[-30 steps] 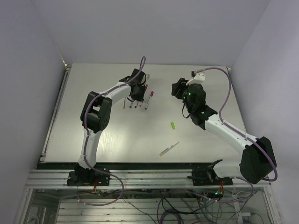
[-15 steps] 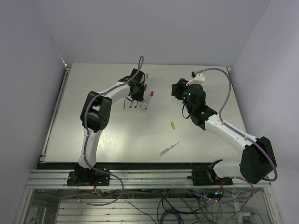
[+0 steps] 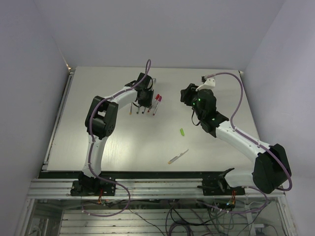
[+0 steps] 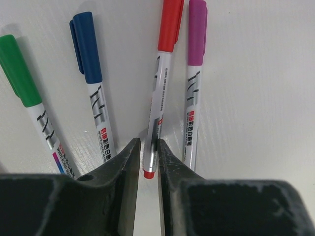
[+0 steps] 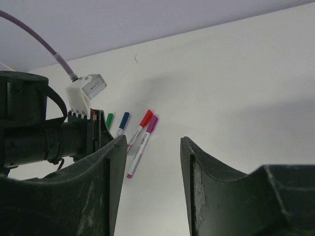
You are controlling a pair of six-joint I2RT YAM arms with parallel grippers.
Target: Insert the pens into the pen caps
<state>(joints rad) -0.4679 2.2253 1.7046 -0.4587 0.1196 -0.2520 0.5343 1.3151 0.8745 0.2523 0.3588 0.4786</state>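
Counter [image 3: 98,142]. Left gripper [image 4: 148,145] is upper centre in the top view, fingers slightly parted astride the red pen [image 4: 160,93] tail, likely not pinching. Right gripper [image 5: 151,142] is half open and empty. Lift straight up without nudging the purple pen [image 4: 194,98]. Loose pen [image 3: 178,157] and light green cap [image 3: 182,132] wait lower centre.

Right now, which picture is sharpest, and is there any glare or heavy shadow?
Left wrist view: sharpest, print on the red pen crisp, shadows thin and soft. Right wrist view: the right gripper looms dark, a broad faint shadow on the table. Top view: even light, soft glare on the table right of the left forearm.
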